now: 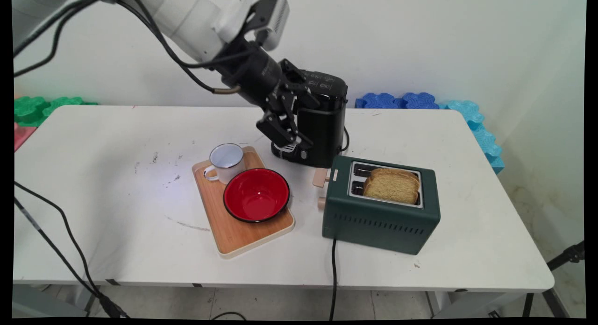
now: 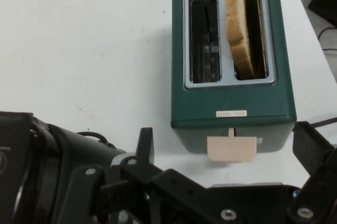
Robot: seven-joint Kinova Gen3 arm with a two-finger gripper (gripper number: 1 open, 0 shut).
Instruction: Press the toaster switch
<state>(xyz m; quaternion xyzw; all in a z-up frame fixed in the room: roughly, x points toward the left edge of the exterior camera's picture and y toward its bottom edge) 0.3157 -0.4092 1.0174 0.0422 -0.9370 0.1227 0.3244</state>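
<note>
Beside the black coffee machine [image 1: 317, 124] on the desk [image 1: 117, 213], the end effector [image 1: 284, 134] is held released, empty, near the green toaster [image 1: 380, 208] with toast [image 1: 391, 186] in one slot.

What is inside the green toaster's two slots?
One slot of the green toaster holds a slice of bread standing up out of it. The other slot looks empty; its bottom is too dark to see.

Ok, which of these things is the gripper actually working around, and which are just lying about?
By the open gripper: dark green two-slot toaster, its pale lever, brown toast slice, black coffee machine.
Lying about: red bowl and white enamel mug on wooden tray.
</note>
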